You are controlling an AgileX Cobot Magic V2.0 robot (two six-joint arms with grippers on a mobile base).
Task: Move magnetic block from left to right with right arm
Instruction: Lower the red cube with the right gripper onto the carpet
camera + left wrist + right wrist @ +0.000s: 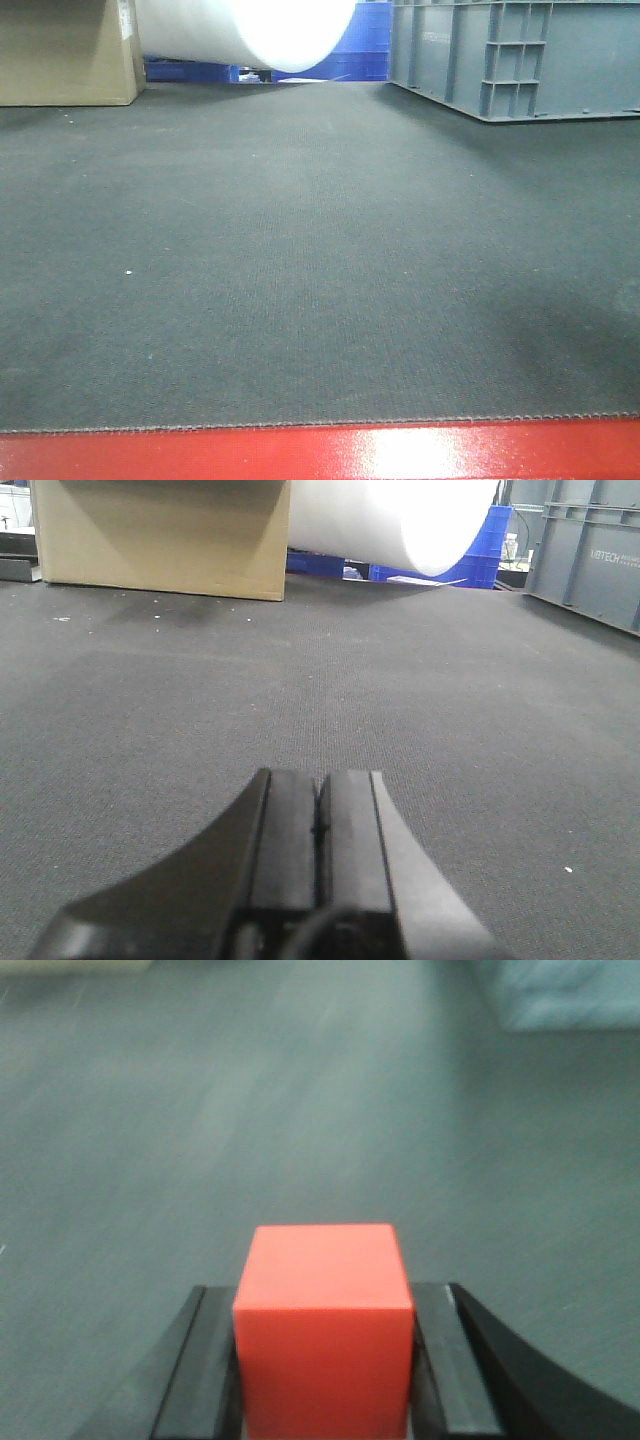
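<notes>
At the far left of the dark grey woven mat (300,250) stands a plain brown cardboard box (65,50). To its right a large white cylindrical roll (270,30) overhangs the mat's far edge, with blue plastic crates (355,55) behind it. A grey ribbed plastic crate (520,55) occupies the far right corner. A glossy red strip (320,455) borders the mat along its near edge. The left gripper (320,780) is held well above bare mat, its two black fingers (285,830) pressed flat against each other with only a thin seam between them and nothing held. The right gripper (322,1300) is parted to the width of the small solid-red magnetic block (325,1325), which is clamped squarely between the two black fingers (200,1360), one on each side face. The mat behind the block is blurred, and the block is lifted clear of the mat.
</notes>
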